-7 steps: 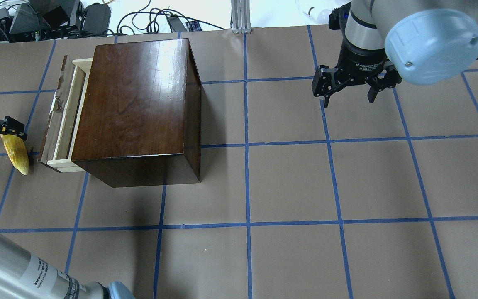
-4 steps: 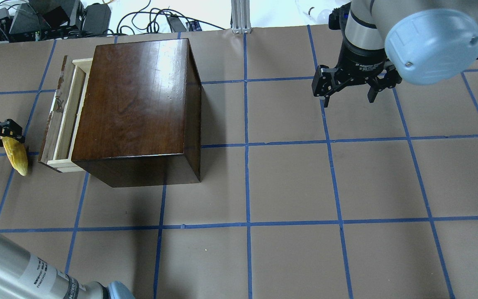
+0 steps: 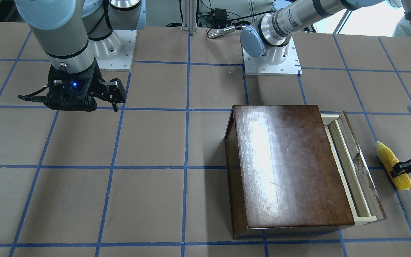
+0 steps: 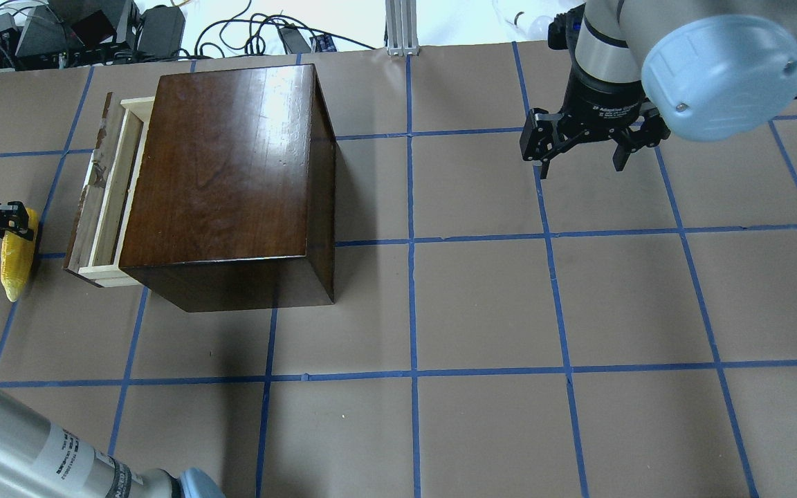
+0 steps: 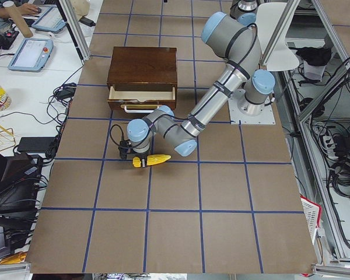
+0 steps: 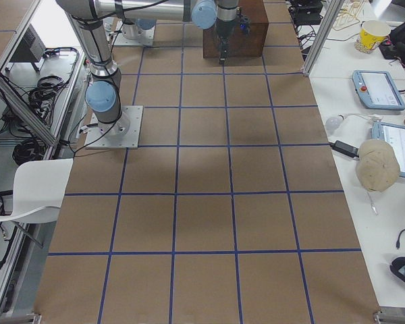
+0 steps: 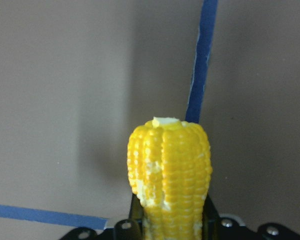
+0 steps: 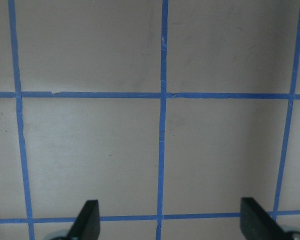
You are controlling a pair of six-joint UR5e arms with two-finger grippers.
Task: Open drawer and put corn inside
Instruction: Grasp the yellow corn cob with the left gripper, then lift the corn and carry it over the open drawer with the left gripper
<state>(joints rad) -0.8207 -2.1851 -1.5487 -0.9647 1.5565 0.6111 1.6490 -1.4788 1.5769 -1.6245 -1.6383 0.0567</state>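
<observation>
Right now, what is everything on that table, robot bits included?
table: one, brown with a blue tape grid, under everything.
box: one, glossy dark brown, on the robot's left half.
drawer: one, pale wood with a worn brown front, partly out of the box.
corn: one, yellow, beside the drawer front.
left gripper: one, black, closed on the corn.
right gripper: one, black, open, above the table's right half.
</observation>
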